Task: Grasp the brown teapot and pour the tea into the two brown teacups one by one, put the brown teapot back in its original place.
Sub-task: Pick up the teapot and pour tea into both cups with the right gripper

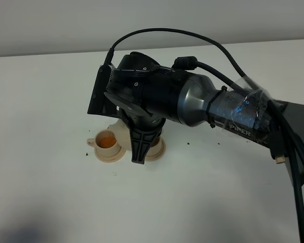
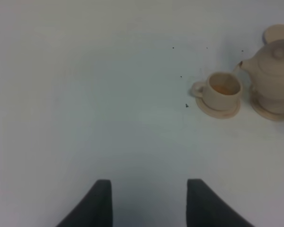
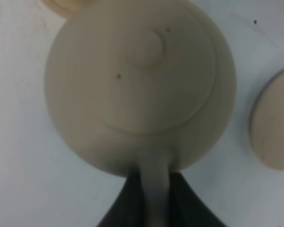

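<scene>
Tan teapot (image 3: 137, 80) is clamped by its thin handle (image 3: 154, 187) in the right jaws; the left jaws stand open. If the handle slips, tea could spill onto the table (image 1: 50, 192).

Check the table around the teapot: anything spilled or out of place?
Small dark specks lie scattered on the table near the filled teacup and the teapot; what they are I cannot tell. No puddle shows.

The tan teapot (image 3: 142, 80) is upright, lid on, spout beside a teacup (image 2: 217, 100). That cup holds orange tea (image 2: 223, 88).
</scene>
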Motion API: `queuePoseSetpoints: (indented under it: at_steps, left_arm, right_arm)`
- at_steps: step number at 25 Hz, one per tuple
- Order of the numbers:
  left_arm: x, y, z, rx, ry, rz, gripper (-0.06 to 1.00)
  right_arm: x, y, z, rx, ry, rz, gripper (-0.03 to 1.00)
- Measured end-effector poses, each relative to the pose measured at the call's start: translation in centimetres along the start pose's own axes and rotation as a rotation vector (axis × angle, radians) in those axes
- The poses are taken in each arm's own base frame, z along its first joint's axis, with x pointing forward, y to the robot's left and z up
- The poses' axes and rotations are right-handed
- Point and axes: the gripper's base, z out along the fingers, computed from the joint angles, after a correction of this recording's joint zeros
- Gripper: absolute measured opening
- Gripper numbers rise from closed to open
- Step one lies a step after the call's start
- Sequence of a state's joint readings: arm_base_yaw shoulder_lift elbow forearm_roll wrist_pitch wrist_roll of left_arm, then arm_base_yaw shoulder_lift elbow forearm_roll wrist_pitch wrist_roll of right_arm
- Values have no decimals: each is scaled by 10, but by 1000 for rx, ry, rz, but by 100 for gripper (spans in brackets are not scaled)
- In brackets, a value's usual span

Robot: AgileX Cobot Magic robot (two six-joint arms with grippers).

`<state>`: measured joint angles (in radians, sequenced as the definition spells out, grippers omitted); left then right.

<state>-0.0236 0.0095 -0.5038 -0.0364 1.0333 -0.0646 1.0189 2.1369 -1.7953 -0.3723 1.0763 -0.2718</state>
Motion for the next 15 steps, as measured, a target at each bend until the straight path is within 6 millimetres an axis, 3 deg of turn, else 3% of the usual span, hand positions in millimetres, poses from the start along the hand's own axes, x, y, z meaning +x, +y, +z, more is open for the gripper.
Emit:
queuePoseSetpoints:
  at_steps: [15]
  left_arm:
    - [0, 0, 0, 0, 0, 0, 41]
  right_arm:
    - [-4, 5, -2, 16, -6, -41, 12]
